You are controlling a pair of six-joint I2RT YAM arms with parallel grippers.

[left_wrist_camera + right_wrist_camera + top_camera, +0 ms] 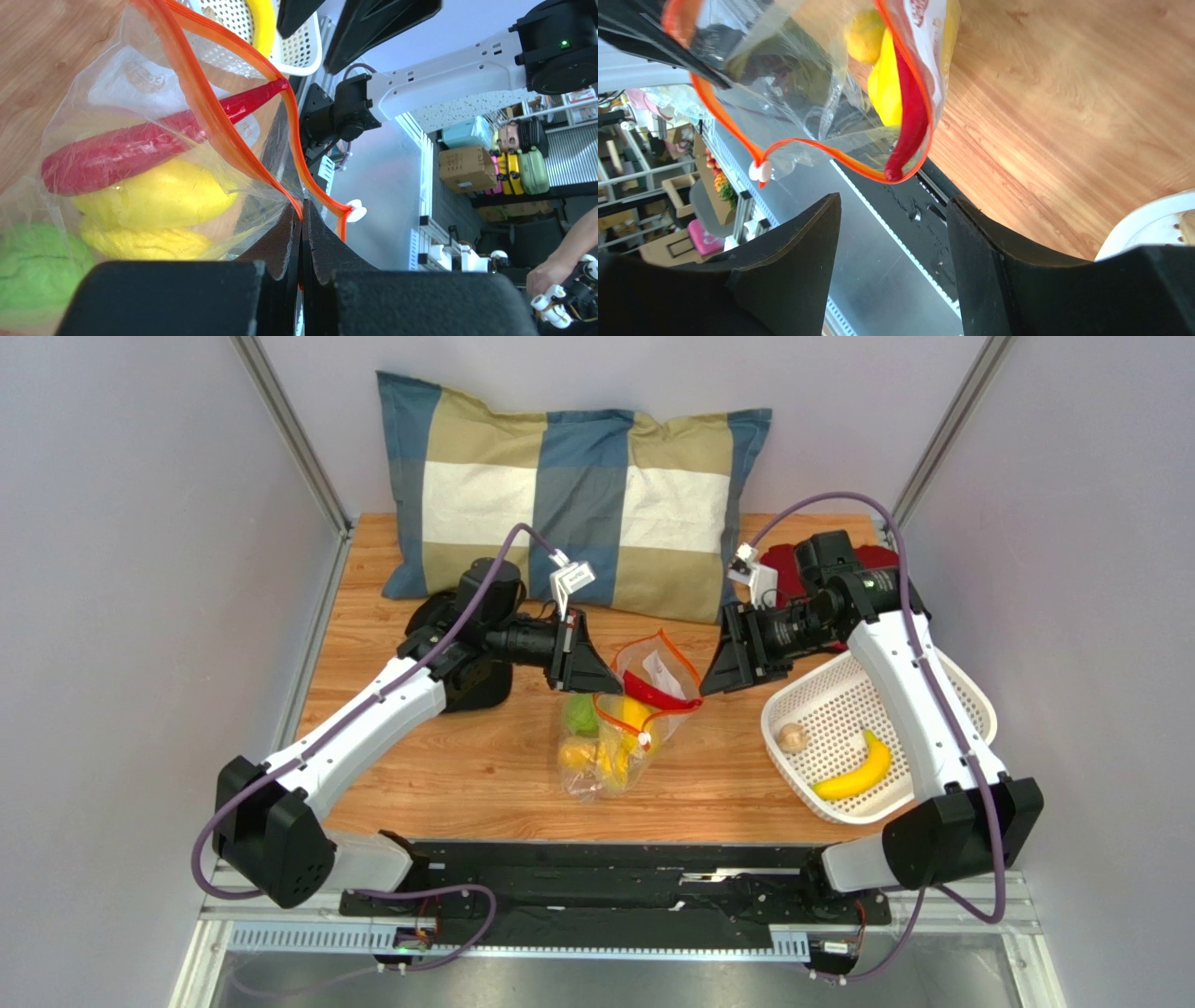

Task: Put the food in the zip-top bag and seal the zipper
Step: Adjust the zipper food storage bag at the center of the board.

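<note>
The clear zip-top bag (603,756) hangs at the table's middle with its mouth open. My left gripper (595,672) is shut on the orange-red zipper strip (210,105) at the mouth's left edge; its jaws meet on the strip (302,218). The white slider tab (354,208) sits just beyond. Inside are a red piece (119,150), yellow pieces (154,199) and a green piece (35,273). My right gripper (713,672) is open and empty (894,203), right at the mouth's right edge, its jaws closing. A banana (856,770) and a beige round piece (794,738) lie in the white basket (821,703).
A checked pillow (575,490) lies across the back of the wooden table. A black round object (477,686) sits under my left arm. A dark red object (786,567) stands behind my right arm. The basket fills the right side.
</note>
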